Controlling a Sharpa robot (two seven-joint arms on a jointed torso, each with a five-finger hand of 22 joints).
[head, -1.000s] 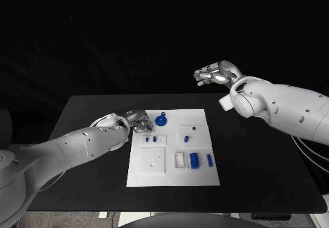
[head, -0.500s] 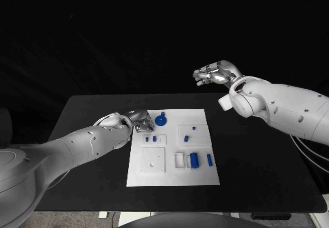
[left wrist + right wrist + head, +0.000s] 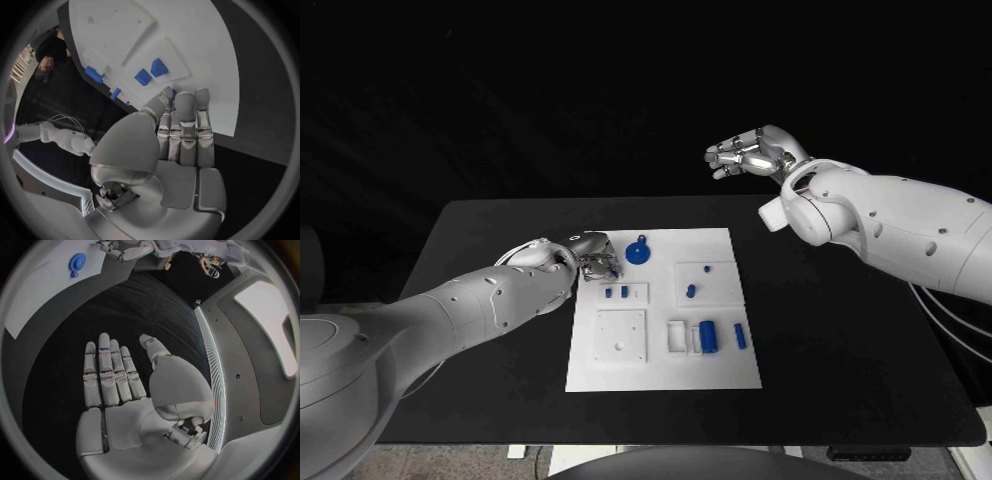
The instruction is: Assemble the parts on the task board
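Left hand (image 3: 596, 256) low at left edge of white rectangular task board (image 3: 733, 372), near its far corner; fingers (image 3: 184, 125) bent, pressed side by side, tips over board edge, holding a small blue part between thumb and fingertip. Round blue disc part with stub (image 3: 638, 253) just beside hand. Small blue parts (image 3: 708, 336) lie in board recesses. Right hand (image 3: 753, 154) raised beyond black surface (image 3: 862, 360), well apart from board; fingers (image 3: 106, 372) extended flat, empty.
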